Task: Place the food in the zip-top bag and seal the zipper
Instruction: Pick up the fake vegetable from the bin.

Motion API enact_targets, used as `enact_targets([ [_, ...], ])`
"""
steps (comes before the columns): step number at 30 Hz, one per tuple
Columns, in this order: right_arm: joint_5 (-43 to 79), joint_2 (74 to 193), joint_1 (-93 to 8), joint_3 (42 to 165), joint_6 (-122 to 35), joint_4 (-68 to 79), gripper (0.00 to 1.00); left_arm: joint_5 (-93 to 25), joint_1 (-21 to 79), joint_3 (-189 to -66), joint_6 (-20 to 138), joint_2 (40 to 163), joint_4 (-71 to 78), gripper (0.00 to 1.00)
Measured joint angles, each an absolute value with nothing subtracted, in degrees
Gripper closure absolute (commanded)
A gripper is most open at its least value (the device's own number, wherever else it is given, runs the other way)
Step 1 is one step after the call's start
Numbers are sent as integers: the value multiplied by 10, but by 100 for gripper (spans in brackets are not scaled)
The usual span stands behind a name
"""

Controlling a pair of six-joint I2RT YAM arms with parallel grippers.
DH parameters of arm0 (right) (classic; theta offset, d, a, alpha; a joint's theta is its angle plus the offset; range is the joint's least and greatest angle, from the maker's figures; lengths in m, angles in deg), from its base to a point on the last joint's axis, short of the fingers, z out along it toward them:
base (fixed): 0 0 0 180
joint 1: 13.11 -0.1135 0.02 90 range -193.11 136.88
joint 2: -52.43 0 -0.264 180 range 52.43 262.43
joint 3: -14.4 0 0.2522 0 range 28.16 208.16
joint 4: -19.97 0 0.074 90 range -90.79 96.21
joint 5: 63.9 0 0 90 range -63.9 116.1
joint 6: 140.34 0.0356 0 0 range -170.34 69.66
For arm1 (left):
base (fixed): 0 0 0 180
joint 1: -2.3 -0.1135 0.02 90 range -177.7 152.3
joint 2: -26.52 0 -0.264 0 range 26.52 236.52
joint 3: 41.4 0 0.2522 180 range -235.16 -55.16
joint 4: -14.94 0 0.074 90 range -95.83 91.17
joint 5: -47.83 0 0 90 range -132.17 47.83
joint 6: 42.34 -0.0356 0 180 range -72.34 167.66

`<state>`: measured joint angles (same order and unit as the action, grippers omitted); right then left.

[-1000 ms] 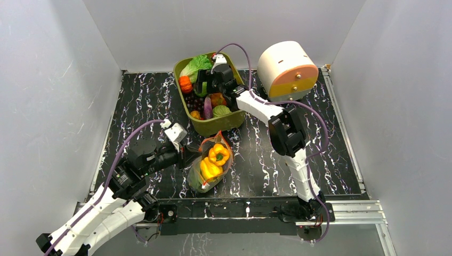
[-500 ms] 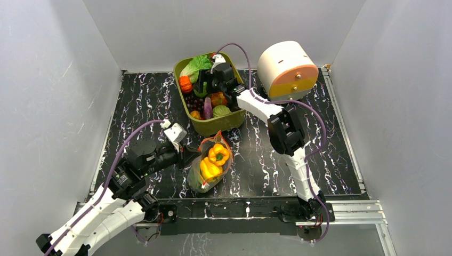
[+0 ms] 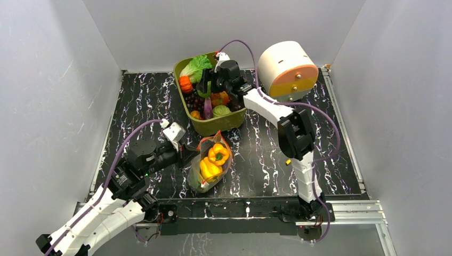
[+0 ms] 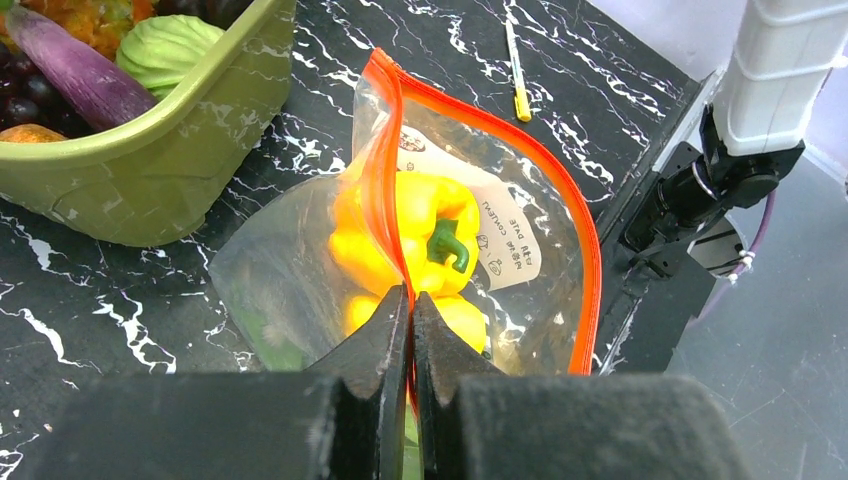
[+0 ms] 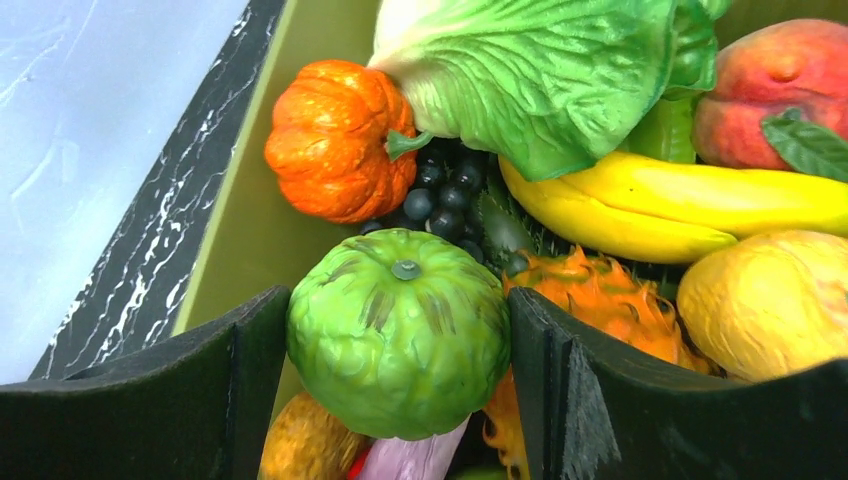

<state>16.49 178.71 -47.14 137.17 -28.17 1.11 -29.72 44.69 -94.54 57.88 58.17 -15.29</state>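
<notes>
A round green ribbed toy vegetable (image 5: 398, 350) is clasped by the right gripper (image 5: 398, 312) above an olive-green plastic tub (image 3: 213, 126) of toy food.
The left gripper (image 4: 410, 300) is pressed shut on the red-orange zipper strip (image 4: 590, 260) of the crinkly clear zip-top bag (image 4: 290, 265). The bag lies near the tub with glossy yellow toy peppers (image 4: 440, 215) inside. The green piece is rounded and may slip from the jaws in transit. The bag mouth, held by one pinch, may sag shut. Since half a second ago the right wrist has shifted back and rightward; the bag has not moved.
</notes>
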Motion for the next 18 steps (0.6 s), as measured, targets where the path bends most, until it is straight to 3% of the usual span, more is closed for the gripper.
enact_targets([
  [18, 166, 1416, -464, 1055, -283, 21, 51, -310, 447, -957, 610, 587, -161, 100],
])
